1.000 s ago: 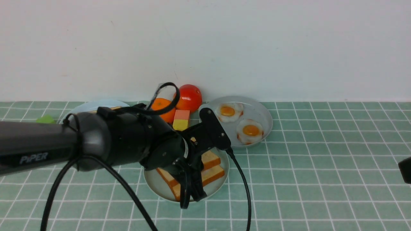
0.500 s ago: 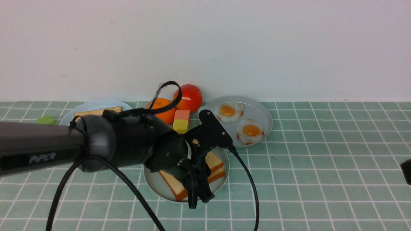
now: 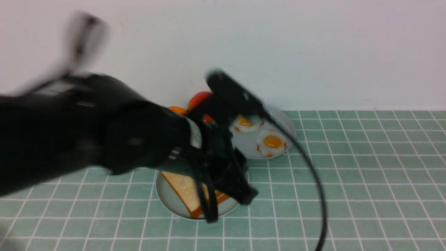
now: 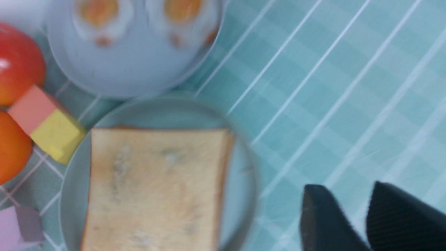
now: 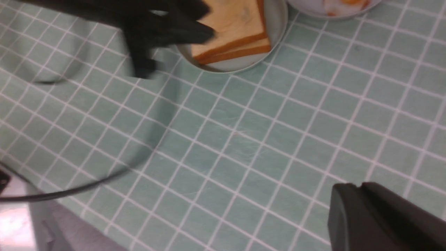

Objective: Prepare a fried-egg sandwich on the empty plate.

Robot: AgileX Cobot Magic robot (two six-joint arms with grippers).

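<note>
The mint-green plate point(image 3: 163, 195) holds toast point(image 3: 184, 190) lying flat; in the right wrist view the toast point(image 5: 230, 28) shows two stacked layers on this plate point(image 5: 275, 21). No egg shows on it. Two fried eggs point(image 3: 271, 141) point(image 3: 244, 123) lie on the grey plate point(image 3: 287, 130) behind. My left gripper point(image 3: 230, 208) is blurred, well above the plate's near right rim, open and empty. In the left wrist view its fingertips point(image 4: 320, 216) stand beside the plate point(image 4: 156, 111) with toast point(image 4: 153, 188). My right gripper point(image 5: 359, 188) is shut and empty over bare cloth.
A tomato point(image 3: 198, 99) and an orange point(image 3: 176, 109) sit behind the plate by the wall. A pink-and-yellow block point(image 4: 45, 127) and a purple block point(image 4: 17, 226) lie beside the plate. The left arm's cable point(image 3: 313, 174) hangs over the cloth. The table's edge point(image 5: 52, 216) shows nearby.
My left arm has swung up fast and blurred, and its jaws have come off the toast slice, which now lies flat on the plate. The pale blue plate is now hidden.
</note>
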